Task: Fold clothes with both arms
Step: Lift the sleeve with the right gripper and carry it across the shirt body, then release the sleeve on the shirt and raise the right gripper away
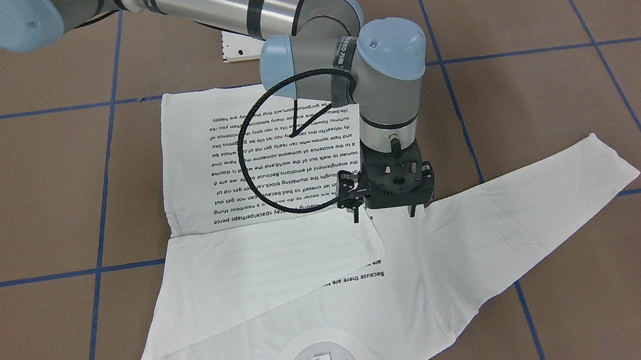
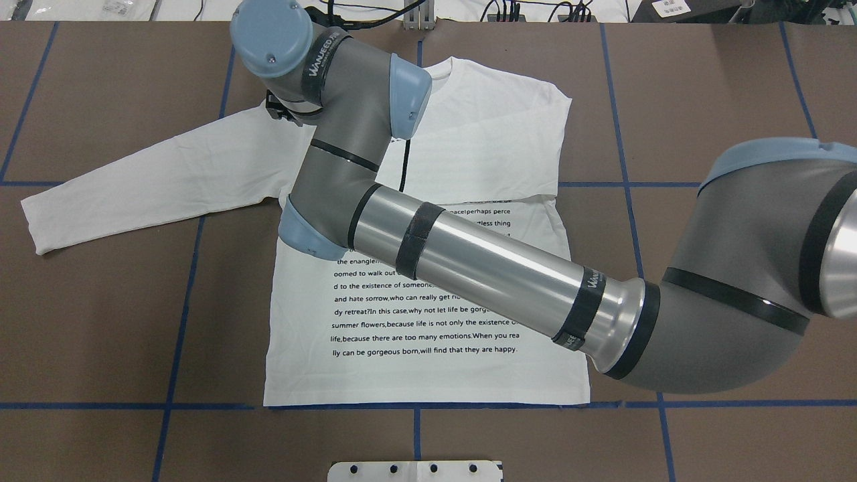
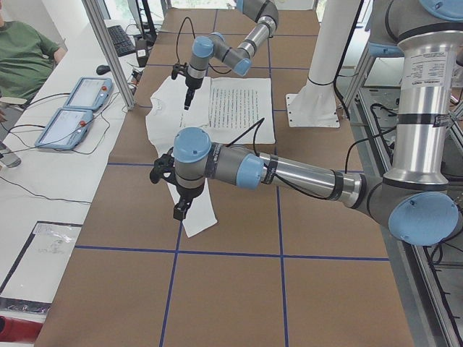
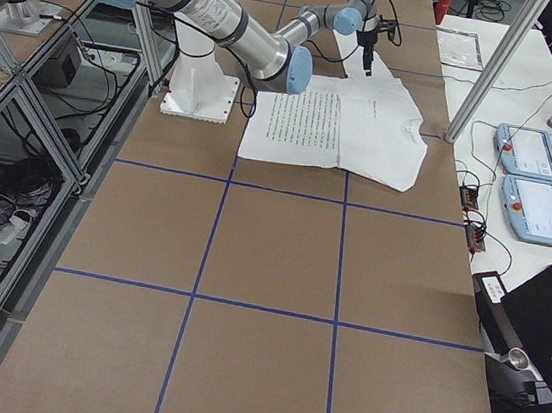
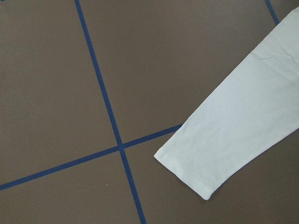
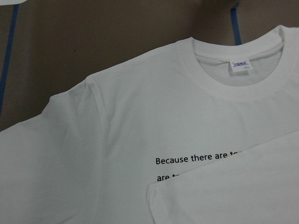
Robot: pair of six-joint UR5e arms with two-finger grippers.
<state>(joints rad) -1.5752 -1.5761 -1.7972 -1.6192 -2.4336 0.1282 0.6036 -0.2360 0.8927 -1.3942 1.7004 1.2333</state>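
I see the black left gripper hanging near the outstretched sleeve cuff, clenched or not I cannot tell; the black right gripper, fingers spread and grasping nothing, stands over the shoulder of the white long-sleeved text-printed T-shirt, which lies flat on the brown blue-taped table.

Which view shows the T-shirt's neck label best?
The right wrist-mounted view: the neck label is near and sharp inside the collar, its print unreadable. The front-facing view shows it small, near the bottom edge. In the overhead and side views I cannot make it out. The left wrist view shows only a sleeve end.
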